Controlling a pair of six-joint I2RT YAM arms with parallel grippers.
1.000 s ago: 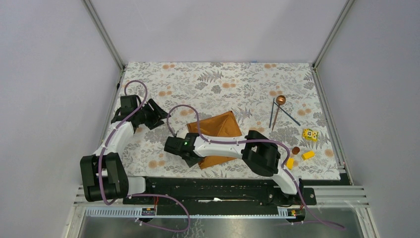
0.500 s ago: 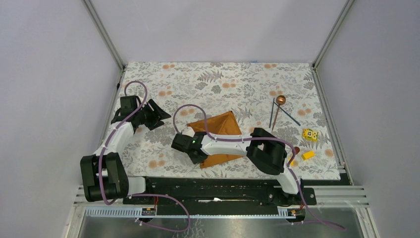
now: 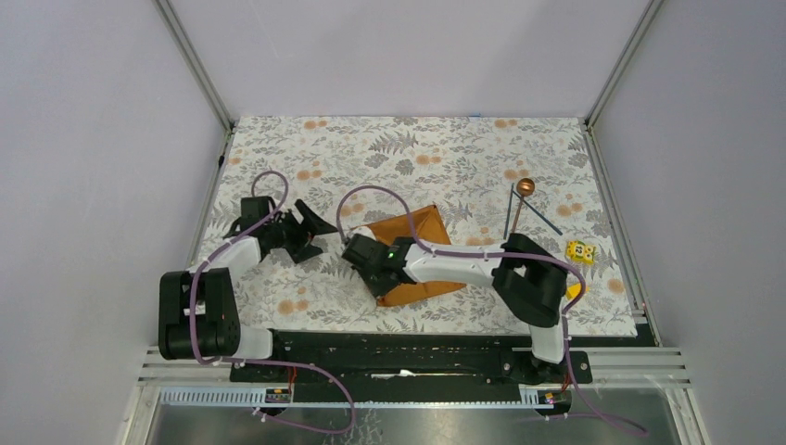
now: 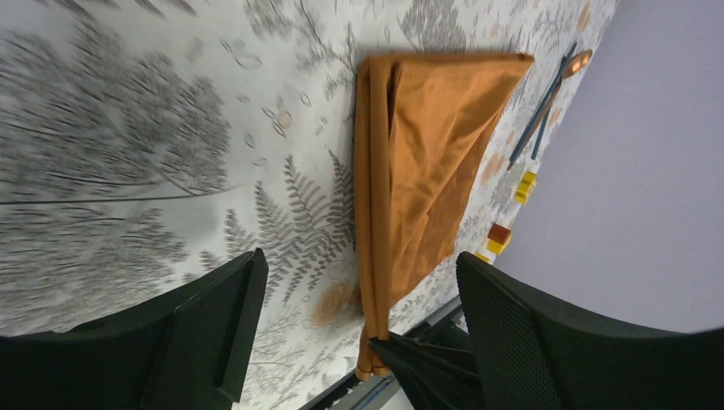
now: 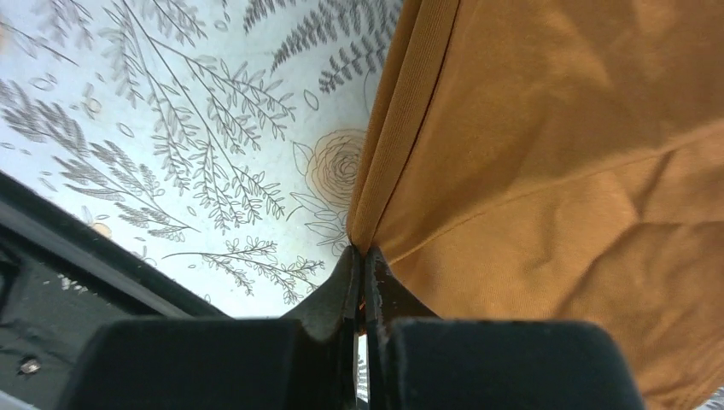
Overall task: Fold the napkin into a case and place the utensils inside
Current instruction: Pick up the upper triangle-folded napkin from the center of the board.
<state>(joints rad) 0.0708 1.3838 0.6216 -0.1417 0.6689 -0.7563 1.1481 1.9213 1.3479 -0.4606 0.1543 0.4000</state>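
The right arm (image 3: 463, 262) lies low over the near half of the table (image 3: 306, 148), reaching toward 9 o'clock. Its right claw (image 3: 374, 273) is pinched tight on the napkin (image 3: 422, 243). In the right wrist view the two fingers meet with no gap on the doubled hem of the cloth, close to its near corner. The orange-brown fabric spreads away toward 3 o'clock and bare floral table lies toward 9 o'clock.

The napkin sits at about the middle of the table, spread out in a rough square. One point aims toward 12 o'clock and a narrow turned-over band runs along its 9 o'clock edge. The right arm crosses over its near part.

At 9 o'clock from the napkin, apart from it, is the left claw (image 3: 311, 231). It is spread wide with nothing between its fingers, and its opening faces the cloth. Whether it touches the table cannot be told.

At 3 o'clock from the napkin, near the table's right edge, lie small yellow blocks (image 3: 580, 250), one partly hidden behind the right arm.

Farther off, at 2 o'clock from the napkin and well apart from it, the utensils (image 3: 517, 209) lie crossed in a loose bundle. One of them has a round copper-coloured end. A tiny brown disc (image 3: 511, 173) lies beside the yellow blocks.
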